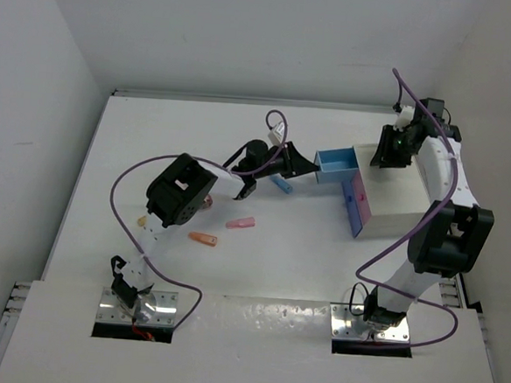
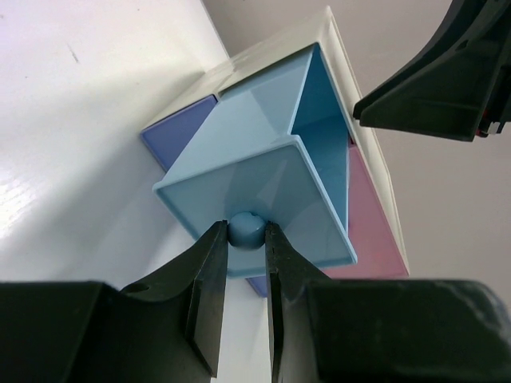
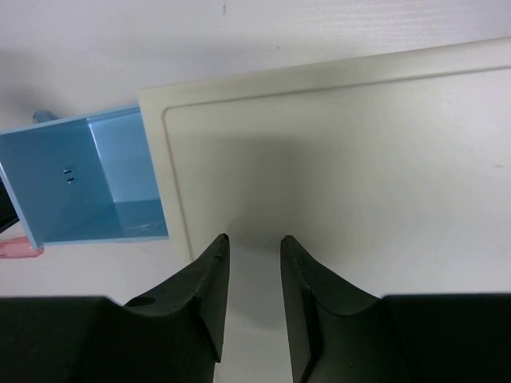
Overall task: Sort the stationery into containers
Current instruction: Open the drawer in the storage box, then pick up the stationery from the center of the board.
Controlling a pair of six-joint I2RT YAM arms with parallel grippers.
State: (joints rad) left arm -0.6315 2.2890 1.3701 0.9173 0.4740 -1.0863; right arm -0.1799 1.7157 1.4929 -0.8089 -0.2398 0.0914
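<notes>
Left wrist view, knob (image 2: 246, 229) of blue drawer (image 2: 255, 152) sat clamped between left gripper (image 2: 247, 238) fingers, right gripper (image 3: 254, 247) fingers hung narrowly parted, empty, over white cabinet (image 3: 359, 159), table's (image 1: 276, 272) far-right corner.

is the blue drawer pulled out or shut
Pulled out: the blue drawer projects from the white cabinet, its inside exposed, left fingers pinching its knob.

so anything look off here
Nothing damaged. The blue drawer juts empty from the white cabinet, the left hand shut on its knob, while a pink piece, an orange piece and a blue piece lie loose on the table.
</notes>
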